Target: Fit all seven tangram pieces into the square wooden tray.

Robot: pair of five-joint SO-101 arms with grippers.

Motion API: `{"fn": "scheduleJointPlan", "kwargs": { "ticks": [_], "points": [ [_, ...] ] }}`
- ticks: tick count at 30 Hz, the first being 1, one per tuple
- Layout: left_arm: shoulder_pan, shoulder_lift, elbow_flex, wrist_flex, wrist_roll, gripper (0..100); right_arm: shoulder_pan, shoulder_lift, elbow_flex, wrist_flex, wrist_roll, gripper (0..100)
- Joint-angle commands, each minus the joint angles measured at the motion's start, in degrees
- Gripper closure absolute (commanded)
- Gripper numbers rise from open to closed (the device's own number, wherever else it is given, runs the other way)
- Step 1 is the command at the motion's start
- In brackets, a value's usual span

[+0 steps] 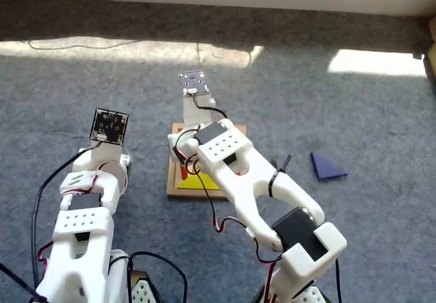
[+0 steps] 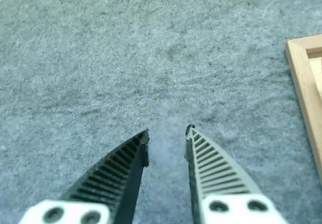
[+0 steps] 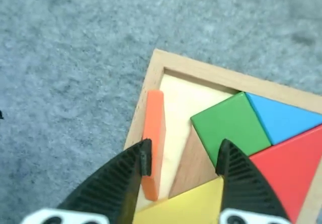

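Five flat pieces (image 3: 229,126) lie seated in the tray (image 3: 201,72). The orange piece (image 3: 153,133) stands on edge inside it. The purple piece (image 1: 328,167) lies well apart. Left gripper (image 2: 167,133) and right gripper (image 3: 183,158) fingers are parted and grip nothing.

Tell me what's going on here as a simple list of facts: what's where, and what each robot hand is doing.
Tray: wooden tray on grey carpet, partly filled
Flat in tray: green square, light blue triangle, red piece, yellow piece, brown triangle
Orange piece: standing on edge against the tray's inner wall
Outside tray: dark blue triangle on the carpet
Right hand: open, over the tray, next to the orange piece
Left hand: open, over bare carpet beside the tray
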Motion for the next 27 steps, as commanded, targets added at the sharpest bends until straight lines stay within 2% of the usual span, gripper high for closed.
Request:
{"fn": "scheduleJointPlan", "kwargs": {
  "ticks": [1,11,17,21,27],
  "points": [
    [-0.57,-1.54,-0.66,-0.09,0.35,87,0.13,-0.57,-3.21,-0.13,4.04,78.9],
    [-0.57,-1.54,-0.66,-0.09,0.35,87,4.97,-0.57,-2.86,0.31,10.2,78.9],
    [-0.57,-1.54,-0.66,-0.09,0.35,87,6.9,-0.84,-2.95,4.0,13.89,78.9],
    [-0.48,-1.54,-0.66,-0.09,0.35,87,6.02,-1.1,-3.38,7.08,13.89,78.9],
    [-0.48,-1.54,-0.66,-0.09,0.35,87,0.04,-0.92,-6.55,7.16,13.54,82.0]
  ]
}}
